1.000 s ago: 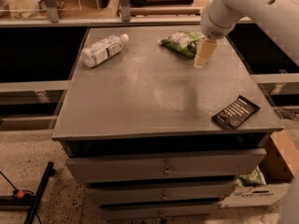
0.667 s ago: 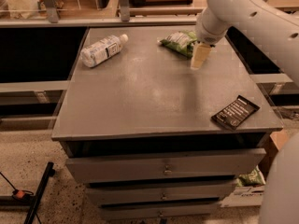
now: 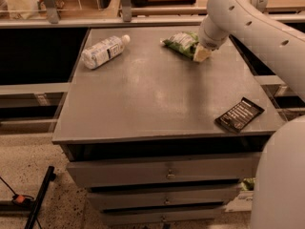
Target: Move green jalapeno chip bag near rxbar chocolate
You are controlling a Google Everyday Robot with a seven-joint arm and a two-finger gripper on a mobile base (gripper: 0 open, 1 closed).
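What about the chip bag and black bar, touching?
Apart. Camera view shows bare tabletop between green jalapeno chip bag and rxbar chocolate; the gripper sits at the bag's edge.

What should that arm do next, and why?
Probably take hold of the green jalapeno chip bag: the end effector sits at its right end, and the bag lies at the back, far from the rxbar chocolate near the front-right edge.

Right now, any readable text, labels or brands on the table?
rxbar chocolate: white text lines, too small to read.
green jalapeno chip bag: markings not legible.
bottle: label print not legible.
hand, at the bag's right end: no text visible.
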